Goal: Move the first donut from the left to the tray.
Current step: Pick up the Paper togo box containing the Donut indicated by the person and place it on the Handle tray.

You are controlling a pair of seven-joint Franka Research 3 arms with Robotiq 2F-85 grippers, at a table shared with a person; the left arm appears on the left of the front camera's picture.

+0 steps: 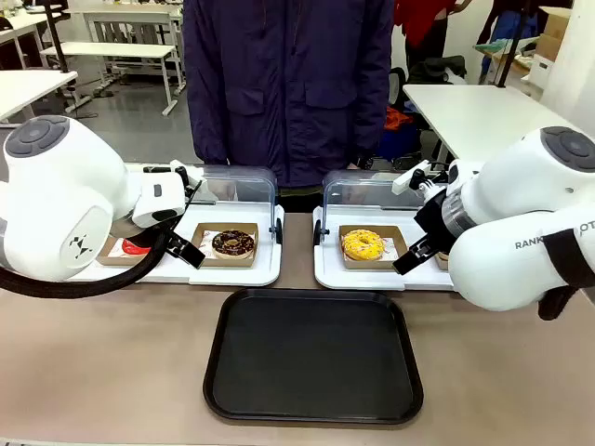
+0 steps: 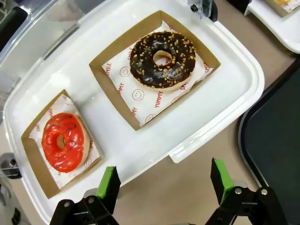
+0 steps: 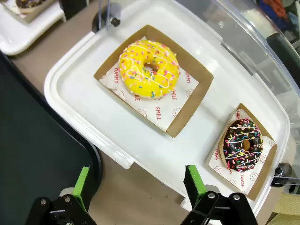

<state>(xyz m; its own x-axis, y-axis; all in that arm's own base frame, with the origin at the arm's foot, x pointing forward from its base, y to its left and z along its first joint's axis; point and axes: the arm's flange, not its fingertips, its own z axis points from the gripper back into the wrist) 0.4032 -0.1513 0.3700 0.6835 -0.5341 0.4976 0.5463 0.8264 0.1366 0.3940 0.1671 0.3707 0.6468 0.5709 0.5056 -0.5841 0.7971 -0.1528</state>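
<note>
Brown table top [image 1: 112, 353] is shared with a person [image 1: 288, 84] in a dark coat, who is seen standing at the far side. The red donut [image 2: 62, 140] is found ahead of the left gripper [image 2: 164, 173], off toward its left finger, and it is not touched. It is laid on white paper in a small brown box [image 2: 38, 171], and that box is set in a white tray [image 2: 108, 136]. The left gripper is held over the table just beside this white tray's edge. Its fingers are spread wide apart and nothing is held between them. A chocolate donut [image 2: 162, 59] is seen farther ahead of it. The black tray [image 1: 313, 358] is laid off to its right-finger side. The right gripper [image 3: 138, 176] is spread wide too, with nothing held. A yellow donut [image 3: 149, 69] is seen ahead of it in a second white tray [image 3: 93, 108].
</note>
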